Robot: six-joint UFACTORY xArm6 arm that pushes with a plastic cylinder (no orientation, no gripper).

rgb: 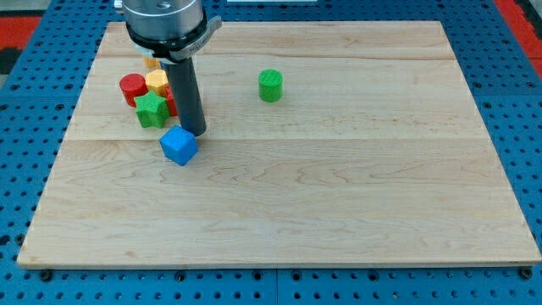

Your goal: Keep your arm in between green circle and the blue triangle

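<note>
The green circle (270, 85) is a short green cylinder standing alone on the wooden board (339, 203), at upper middle. The blue triangle cannot be made out; it may be hidden behind the arm. My tip (194, 133) rests on the board just above and to the right of a blue cube (179, 146), touching or nearly touching it. The green circle lies well to the right of and above the tip.
A cluster sits left of the rod: a red cylinder (132, 87), a yellow block (157, 82), a green star (152, 109), a red block (170, 103) partly behind the rod, and an orange piece (151, 62) under the arm's body.
</note>
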